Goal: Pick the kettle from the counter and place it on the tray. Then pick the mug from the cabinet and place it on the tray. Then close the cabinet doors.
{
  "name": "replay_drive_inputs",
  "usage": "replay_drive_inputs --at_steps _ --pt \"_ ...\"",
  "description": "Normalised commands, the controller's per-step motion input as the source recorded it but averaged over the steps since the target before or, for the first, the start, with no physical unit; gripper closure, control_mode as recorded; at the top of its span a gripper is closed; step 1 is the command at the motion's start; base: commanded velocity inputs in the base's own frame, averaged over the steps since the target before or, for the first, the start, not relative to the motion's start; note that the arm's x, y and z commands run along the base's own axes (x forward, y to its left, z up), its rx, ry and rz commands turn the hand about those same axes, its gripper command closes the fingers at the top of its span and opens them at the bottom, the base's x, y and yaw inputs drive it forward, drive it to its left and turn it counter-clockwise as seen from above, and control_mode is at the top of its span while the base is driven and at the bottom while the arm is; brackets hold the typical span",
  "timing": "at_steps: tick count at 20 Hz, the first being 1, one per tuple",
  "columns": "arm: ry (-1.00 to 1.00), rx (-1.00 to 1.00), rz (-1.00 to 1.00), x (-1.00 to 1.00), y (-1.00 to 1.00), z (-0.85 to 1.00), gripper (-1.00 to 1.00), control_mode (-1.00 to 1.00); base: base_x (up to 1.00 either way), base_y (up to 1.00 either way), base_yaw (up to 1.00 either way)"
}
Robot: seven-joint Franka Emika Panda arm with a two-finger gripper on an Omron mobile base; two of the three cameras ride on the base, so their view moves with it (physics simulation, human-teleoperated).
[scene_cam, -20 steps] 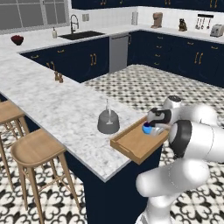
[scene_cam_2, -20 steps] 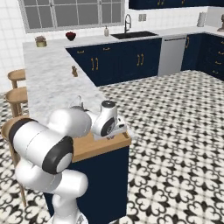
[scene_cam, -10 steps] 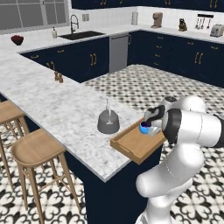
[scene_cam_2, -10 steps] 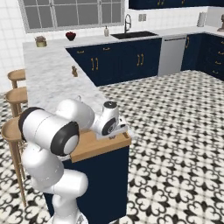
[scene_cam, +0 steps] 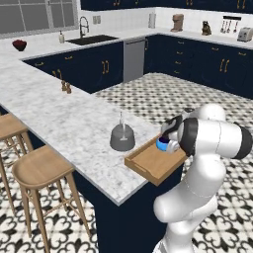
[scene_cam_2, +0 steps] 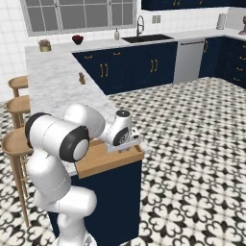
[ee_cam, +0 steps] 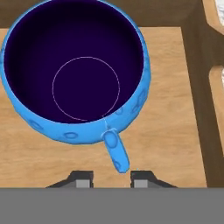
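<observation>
floor (scene_cam: 148, 94): black-white patterned tile | stools (scene_cam: 37, 168): wood | window (scene_cam_2: 72, 14): gridded | sink (scene_cam: 93, 39): black

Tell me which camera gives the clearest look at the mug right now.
The hand view: the mug is seen close, dark inside and handle plain, sitting on the tray. The left base view shows a small blue patch beside the arm.

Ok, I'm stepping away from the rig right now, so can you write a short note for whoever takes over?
Gripper: open, jaws standing either side of the mug's handle, not clamped.
Mug: upright on the tray.
Kettle: on the counter beside the tray, not on it.
Done: mug on the tray.
Left: back the gripper off, put the kettle on the tray, close the cabinet doors; their state cannot be told from here.
</observation>
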Motion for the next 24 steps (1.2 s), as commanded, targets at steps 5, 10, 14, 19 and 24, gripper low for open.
replay_drive_inputs --at_steps 5,10,14,19,24 --pt "0.00 0.00 0.00 -0.15 0.05 0.11 -1.00 -1.00 0.00 0.00 0.00" --pt "0.00 -0.02 0.00 -0.43 0.40 0.63 -1.00 -1.00 0.00 0.00 0.00" --pt "0.00 -0.07 -0.07 -0.39 0.84 0.75 -1.00 -1.00 0.00 0.00 0.00" --pt "0.00 -0.03 -0.15 -0.39 0.97 0.62 -1.00 -1.00 0.00 0.00 0.00" --pt "0.00 0.01 -0.17 -0.40 0.85 0.44 -1.00 -1.00 0.00 0.00 0.00"
